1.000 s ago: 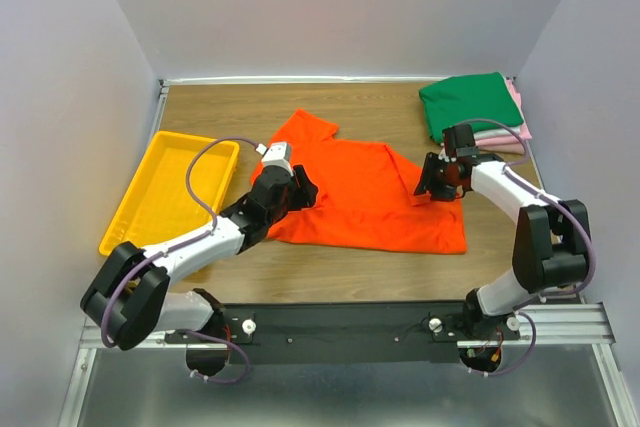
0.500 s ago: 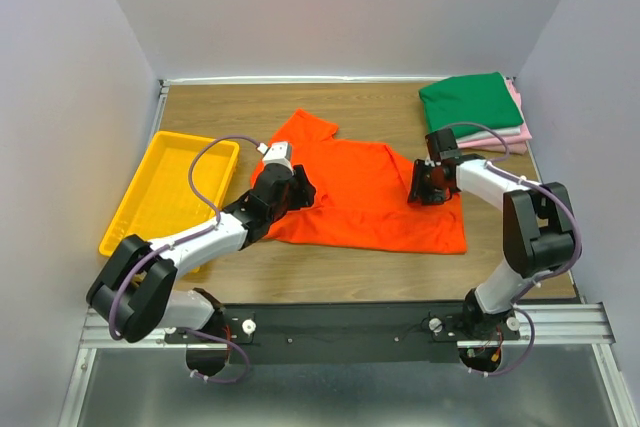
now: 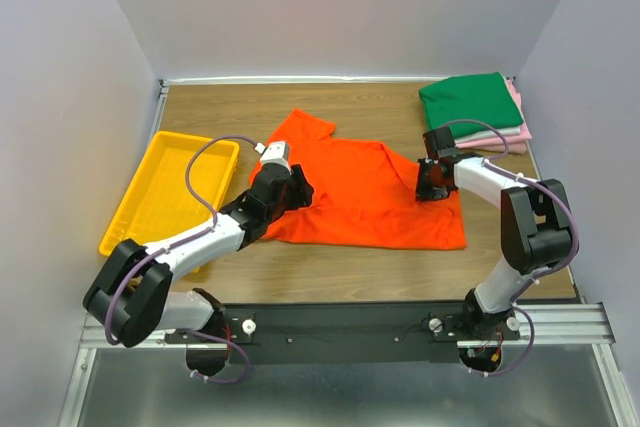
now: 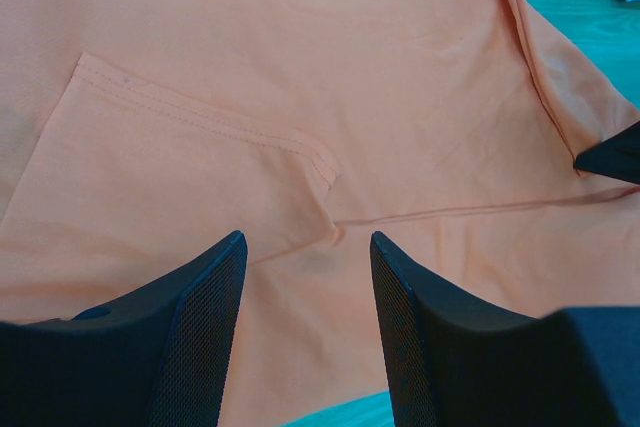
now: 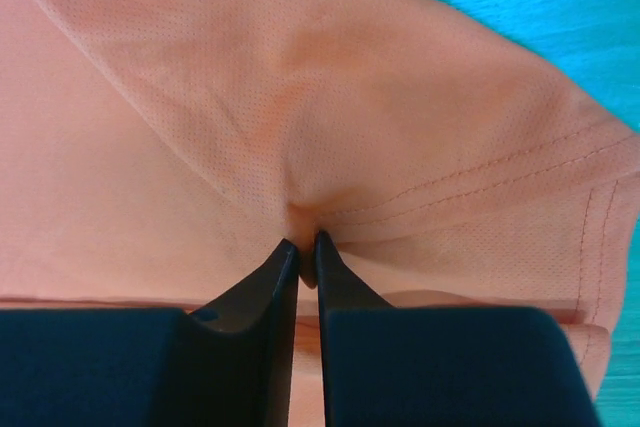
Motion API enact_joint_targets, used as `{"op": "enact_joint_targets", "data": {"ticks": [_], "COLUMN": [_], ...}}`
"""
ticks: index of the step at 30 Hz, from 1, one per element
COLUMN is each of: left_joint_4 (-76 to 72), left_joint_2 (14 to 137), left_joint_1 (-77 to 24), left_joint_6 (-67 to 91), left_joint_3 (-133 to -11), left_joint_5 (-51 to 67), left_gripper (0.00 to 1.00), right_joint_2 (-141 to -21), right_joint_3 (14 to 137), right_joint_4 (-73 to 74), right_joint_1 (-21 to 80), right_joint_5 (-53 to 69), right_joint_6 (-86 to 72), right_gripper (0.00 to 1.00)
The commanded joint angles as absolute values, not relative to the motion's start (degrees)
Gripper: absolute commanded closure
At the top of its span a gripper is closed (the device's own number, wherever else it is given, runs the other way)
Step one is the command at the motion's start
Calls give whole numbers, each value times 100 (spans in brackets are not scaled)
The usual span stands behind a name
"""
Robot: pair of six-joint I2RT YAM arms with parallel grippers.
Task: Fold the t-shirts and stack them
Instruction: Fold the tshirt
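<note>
In the top view, you see the orange shirt [image 3: 365, 207] spread in the middle of the counter [image 3: 350, 112]. The folded shirts [image 3: 472, 107], green on top, sit at 1 o'clock and the yellow tray [image 3: 160, 192] at 9 o'clock. The left end effector [image 3: 300, 190] is at the orange shirt's 9 o'clock side and the right end effector [image 3: 432, 185] at its 3 o'clock side.

In the left wrist view, the jaws stand wide over the cloth beside a sleeve hem.

In the right wrist view, the jaws are almost together and pinch a small fold of orange cloth.

The right pincer [image 3: 432, 185], open a second ago, now closes on a fold of the orange t-shirt [image 3: 350, 202] (at its right edge), and the arm's elbow sits further inward.
</note>
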State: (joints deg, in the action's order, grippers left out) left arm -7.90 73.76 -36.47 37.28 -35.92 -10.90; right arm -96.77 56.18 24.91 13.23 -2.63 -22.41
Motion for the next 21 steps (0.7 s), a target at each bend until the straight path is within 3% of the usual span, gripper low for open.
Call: {"op": "enact_joint_targets", "data": {"ticks": [1, 10, 21], "left_joint_4": [-738, -704, -10], "left_joint_2": [7225, 7628, 9929], "left_joint_1": [-3612, -3131, -2303], "left_joint_6": [3630, 3245, 2111], "left_joint_3": [-3577, -4173, -7228], "left_joint_5": [-1160, -1134, -1468], "left_gripper": [39, 39, 44], "right_joint_2": [-9589, -9097, -9097], "right_joint_3": [5704, 5906, 5854], "right_joint_4": [2514, 2760, 2795], "right_joint_1": [1354, 1354, 1354], "right_joint_5": [-431, -562, -448], "right_joint_6": [-2224, -2171, -2232], "right_gripper": [83, 91, 91]}}
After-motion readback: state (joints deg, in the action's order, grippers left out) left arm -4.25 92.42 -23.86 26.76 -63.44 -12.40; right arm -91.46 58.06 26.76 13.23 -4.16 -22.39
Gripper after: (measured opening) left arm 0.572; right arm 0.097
